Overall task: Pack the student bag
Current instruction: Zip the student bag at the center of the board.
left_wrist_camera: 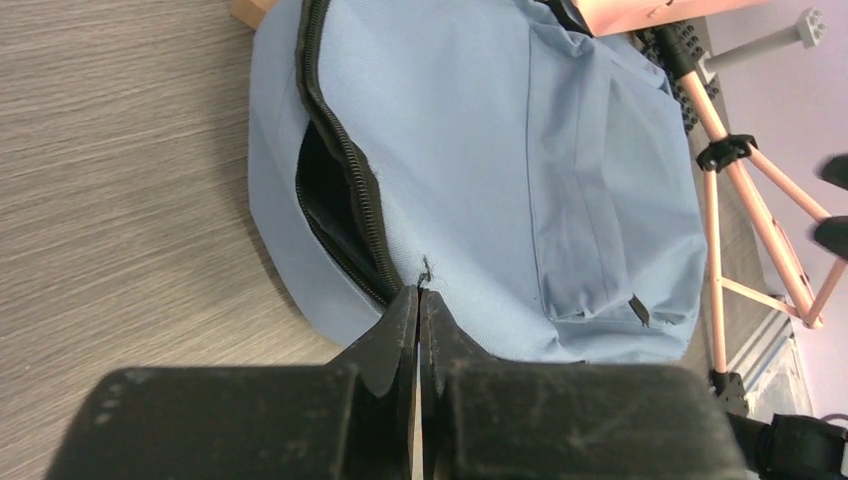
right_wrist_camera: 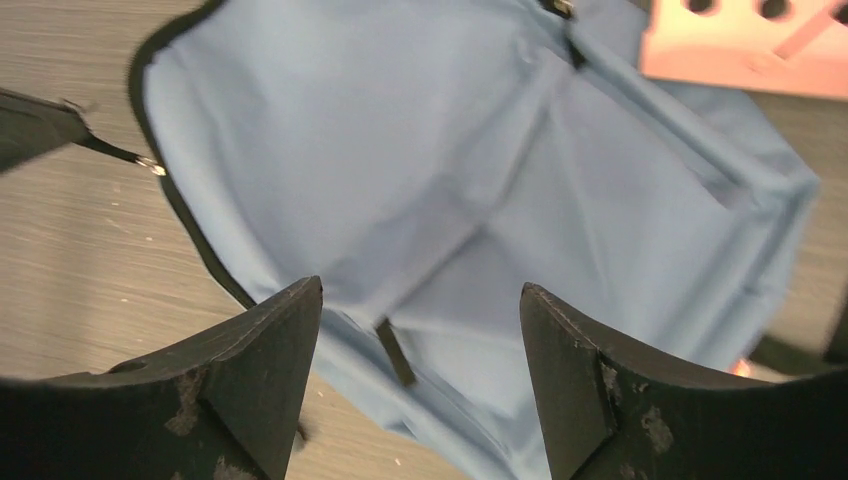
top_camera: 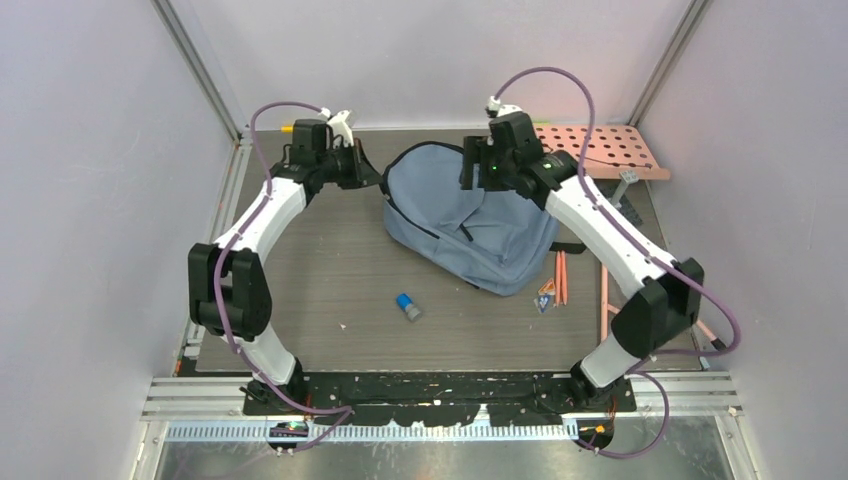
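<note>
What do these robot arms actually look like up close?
The left arm and right arm have white, rounded links joined by chunky black joints. A purple cable loops along each. The fingers are black, wedge-shaped and scuffed. A small green light glows on the right wrist.

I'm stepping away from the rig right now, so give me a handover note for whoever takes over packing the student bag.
Left gripper: fingers shut on the zipper pull of the student bag.
Right gripper: open above the bag, holding nothing.
Bag: lying on the table, main zipper partly open.
Outside the bag: small blue cylinder, orange pencils.
Done: zipper started. Left: probably widen the opening, load the loose items, zip shut.
</note>
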`<action>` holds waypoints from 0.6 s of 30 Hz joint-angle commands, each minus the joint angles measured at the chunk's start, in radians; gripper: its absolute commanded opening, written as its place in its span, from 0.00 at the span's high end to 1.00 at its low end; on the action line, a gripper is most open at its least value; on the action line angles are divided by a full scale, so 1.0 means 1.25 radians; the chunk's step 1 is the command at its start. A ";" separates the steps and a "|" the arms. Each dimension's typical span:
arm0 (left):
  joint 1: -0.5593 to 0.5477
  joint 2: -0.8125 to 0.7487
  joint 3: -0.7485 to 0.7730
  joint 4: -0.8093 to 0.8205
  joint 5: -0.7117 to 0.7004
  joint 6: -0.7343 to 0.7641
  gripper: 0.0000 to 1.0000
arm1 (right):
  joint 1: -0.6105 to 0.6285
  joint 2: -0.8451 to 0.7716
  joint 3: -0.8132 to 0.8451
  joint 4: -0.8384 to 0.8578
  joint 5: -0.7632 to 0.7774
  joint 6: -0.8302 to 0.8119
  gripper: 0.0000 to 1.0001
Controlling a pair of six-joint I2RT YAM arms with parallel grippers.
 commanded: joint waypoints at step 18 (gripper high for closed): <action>0.009 -0.032 0.071 -0.079 0.136 0.016 1.00 | 0.211 0.352 0.267 0.057 -0.129 -0.217 0.19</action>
